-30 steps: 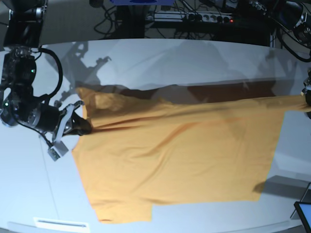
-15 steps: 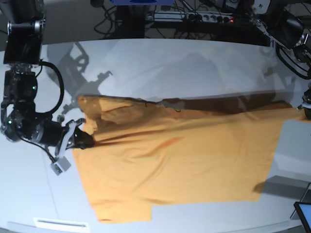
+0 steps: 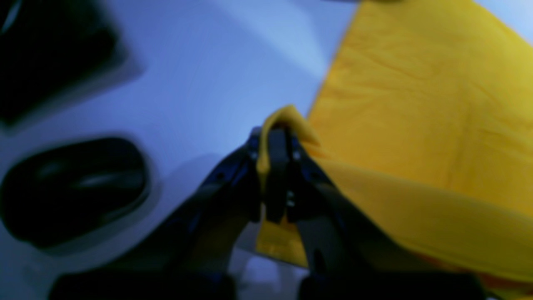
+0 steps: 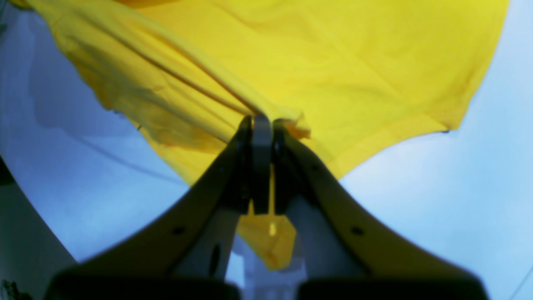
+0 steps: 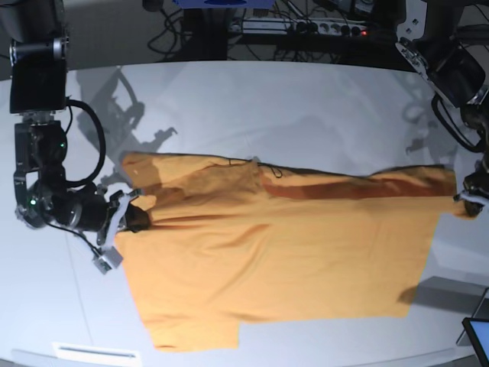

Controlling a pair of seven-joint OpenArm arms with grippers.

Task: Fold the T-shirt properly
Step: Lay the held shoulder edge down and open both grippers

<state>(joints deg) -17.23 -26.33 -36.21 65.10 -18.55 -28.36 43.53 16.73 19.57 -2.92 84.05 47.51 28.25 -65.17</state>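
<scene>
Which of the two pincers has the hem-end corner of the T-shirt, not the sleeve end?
The left pincer, at the base view's right edge. It pinches the T-shirt at its straight hem corner; the right pincer grips beside the sleeve.

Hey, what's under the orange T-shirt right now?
The T-shirt lies spread on the white table, which shows bare around it. The left pincer and right pincer pinch opposite ends. Whatever else might lie beneath the cloth is covered.
</scene>
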